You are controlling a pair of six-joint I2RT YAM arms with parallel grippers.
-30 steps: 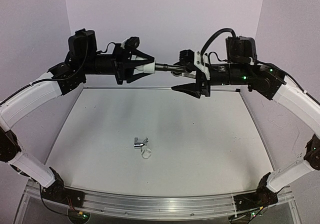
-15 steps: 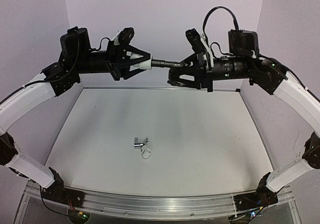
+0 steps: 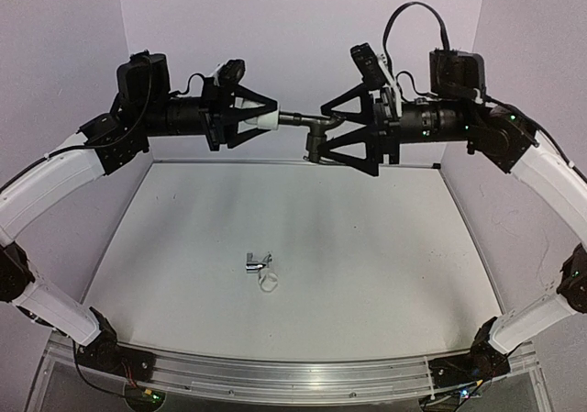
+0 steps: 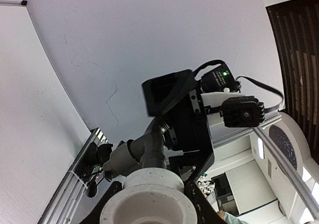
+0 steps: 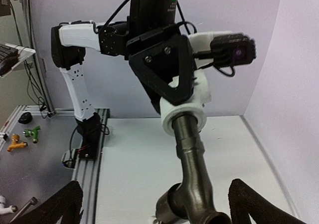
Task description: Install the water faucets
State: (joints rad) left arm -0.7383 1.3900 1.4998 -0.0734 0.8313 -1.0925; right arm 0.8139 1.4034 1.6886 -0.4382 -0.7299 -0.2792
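A matte black water faucet (image 3: 298,117) is held high above the table, its threaded stem seated in a white elbow pipe fitting (image 3: 263,118). My left gripper (image 3: 257,120) is shut on that fitting. In the left wrist view the fitting (image 4: 149,196) fills the bottom edge, with the faucet (image 4: 142,151) rising from it. My right gripper (image 3: 318,135) stands wide open around the faucet's body without touching it; its pads (image 5: 256,204) flank the faucet (image 5: 197,174) in the right wrist view. A chrome faucet (image 3: 257,263) lies on the table.
A small white ring (image 3: 269,283) lies beside the chrome faucet. An aluminium rail (image 3: 275,371) runs along the near edge. White walls close the back and sides. Off the table beyond the rail lie an orange tap (image 5: 14,144) and a green tap (image 5: 32,132).
My right gripper was closed on the black faucet half a second ago and has now opened wide. The faucet's valve body has turned to point downward. The left gripper keeps its hold.
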